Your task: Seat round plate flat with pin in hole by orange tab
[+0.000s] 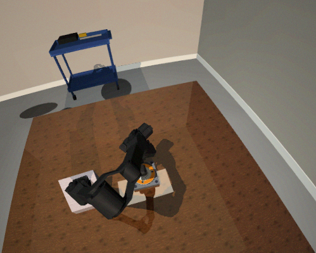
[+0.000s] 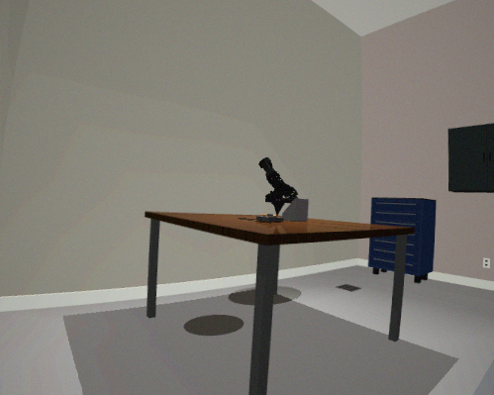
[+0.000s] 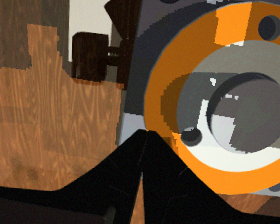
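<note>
The round plate (image 1: 146, 182) (image 3: 240, 182) has an orange outer band and a pale middle. It sits around the dark grey post (image 3: 250, 112) on the square grey base (image 1: 152, 186) (image 3: 145, 60). A small round hole (image 3: 191, 136) shows in the pale part, just right of my fingertips, with a bit of darker orange beside it. I cannot tell the pin or whether the plate lies flat. My gripper (image 2: 277, 214) (image 3: 145, 138) is shut and empty. Its tips point down at the left edge of the orange band in the wrist view; contact is unclear.
A dark knob (image 3: 90, 56) on a threaded stem sticks out from the base's side. A pale board (image 1: 164, 186) lies under the base. The arm's white mount (image 1: 66, 186) stands beside it on the wooden table (image 1: 211, 189). A blue cart (image 1: 90, 78) stands beyond the table.
</note>
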Robot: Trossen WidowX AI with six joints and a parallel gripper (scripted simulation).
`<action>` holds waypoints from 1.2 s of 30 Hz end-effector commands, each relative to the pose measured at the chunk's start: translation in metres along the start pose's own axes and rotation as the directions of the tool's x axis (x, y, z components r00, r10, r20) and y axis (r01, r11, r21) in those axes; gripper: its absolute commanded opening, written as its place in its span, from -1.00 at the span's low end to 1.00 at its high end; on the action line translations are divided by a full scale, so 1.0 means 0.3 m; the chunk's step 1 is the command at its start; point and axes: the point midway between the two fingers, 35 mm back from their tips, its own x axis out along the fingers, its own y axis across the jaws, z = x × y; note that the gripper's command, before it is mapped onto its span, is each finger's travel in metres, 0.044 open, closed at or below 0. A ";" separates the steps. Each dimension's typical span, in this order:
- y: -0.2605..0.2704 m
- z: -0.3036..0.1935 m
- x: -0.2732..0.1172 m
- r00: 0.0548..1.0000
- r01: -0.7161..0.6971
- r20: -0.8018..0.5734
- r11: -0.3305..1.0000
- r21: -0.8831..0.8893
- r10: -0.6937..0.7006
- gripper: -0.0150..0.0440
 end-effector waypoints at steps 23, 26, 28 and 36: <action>-0.066 -0.094 -0.003 1.000 0.004 -0.011 1.000 -0.003 -0.004 -0.49; -0.075 -0.099 -0.003 1.000 0.004 -0.012 1.000 -0.004 -0.004 -0.49; -0.081 -0.102 -0.005 1.000 0.004 -0.012 1.000 -0.004 -0.005 -0.49; -0.093 -0.109 -0.005 1.000 0.005 -0.012 1.000 -0.004 -0.005 -0.49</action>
